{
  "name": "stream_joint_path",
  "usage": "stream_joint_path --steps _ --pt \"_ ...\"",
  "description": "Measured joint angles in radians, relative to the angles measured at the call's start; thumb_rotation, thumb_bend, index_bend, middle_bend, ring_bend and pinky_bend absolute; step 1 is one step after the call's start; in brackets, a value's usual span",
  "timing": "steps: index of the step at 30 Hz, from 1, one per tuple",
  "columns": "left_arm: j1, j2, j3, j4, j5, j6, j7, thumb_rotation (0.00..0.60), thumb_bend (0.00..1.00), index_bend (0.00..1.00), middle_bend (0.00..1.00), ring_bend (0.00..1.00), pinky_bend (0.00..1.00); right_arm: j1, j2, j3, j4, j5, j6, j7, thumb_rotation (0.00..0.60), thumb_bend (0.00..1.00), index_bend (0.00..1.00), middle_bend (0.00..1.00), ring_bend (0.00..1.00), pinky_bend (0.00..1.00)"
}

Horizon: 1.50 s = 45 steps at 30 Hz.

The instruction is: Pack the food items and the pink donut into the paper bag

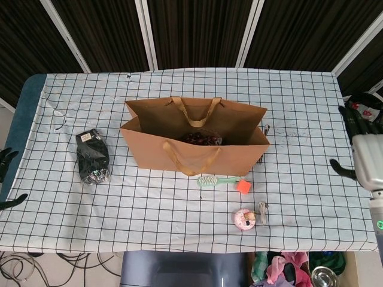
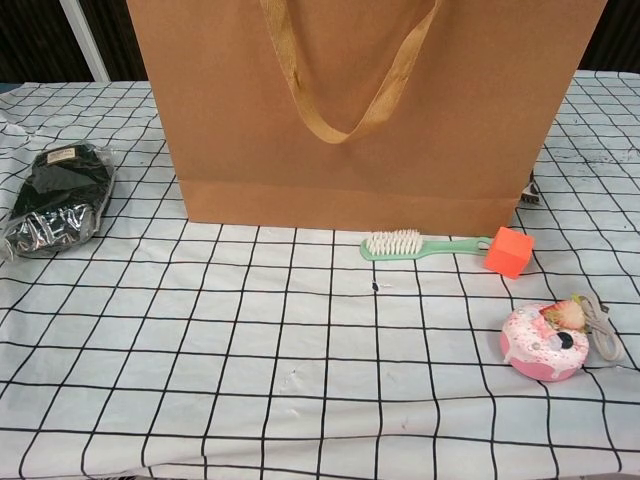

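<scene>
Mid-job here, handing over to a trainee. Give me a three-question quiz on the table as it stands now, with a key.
1. True or false: the pink donut already lies inside the paper bag.
2. Multiple choice: what lies directly in front of the bag, by its base? A) a green brush with an orange cube at its handle end B) the black packet C) a white cable
3. Fill in: the right hand is off the table's ____ edge, holding nothing.

Key
1. False: it sits on the checked cloth, near the front edge.
2. A
3. right
</scene>
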Motion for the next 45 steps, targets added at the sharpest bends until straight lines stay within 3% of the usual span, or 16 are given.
stream_joint_path --steps 3,6,12,24,29,45 --pt "0.000 -0.003 -0.003 0.004 -0.001 0.002 -0.006 0.600 0.09 0.10 0.05 0.00 0.00 -0.070 -0.015 -0.094 0.009 -0.110 -0.031 0.014 0.600 0.16 0.01 0.09 0.20 0.24" --pt "0.001 -0.006 -0.008 0.009 -0.002 0.007 -0.015 0.600 0.09 0.10 0.05 0.00 0.00 -0.109 -0.073 -0.154 0.029 -0.208 -0.105 0.031 0.600 0.16 0.01 0.09 0.20 0.24" --pt "0.001 -0.007 -0.012 0.015 -0.010 0.004 -0.021 0.600 0.09 0.09 0.05 0.00 0.00 -0.130 -0.270 -0.206 0.097 -0.286 -0.193 0.004 0.600 0.16 0.01 0.09 0.20 0.23" --pt "0.005 -0.003 -0.015 0.011 -0.016 0.005 -0.027 0.600 0.09 0.09 0.05 0.00 0.00 -0.082 -0.551 -0.216 0.177 -0.246 -0.291 -0.141 0.600 0.16 0.06 0.15 0.23 0.23" --pt "0.005 -0.003 -0.016 0.010 -0.021 0.001 -0.025 0.600 0.09 0.08 0.05 0.00 0.00 -0.070 -0.617 -0.217 0.189 -0.233 -0.288 -0.183 0.600 0.16 0.10 0.19 0.27 0.23" --pt "0.005 -0.007 -0.017 0.003 -0.024 -0.002 -0.012 0.600 0.09 0.08 0.05 0.00 0.00 -0.055 -0.789 -0.225 0.288 -0.241 -0.255 -0.255 0.600 0.16 0.13 0.20 0.27 0.23"
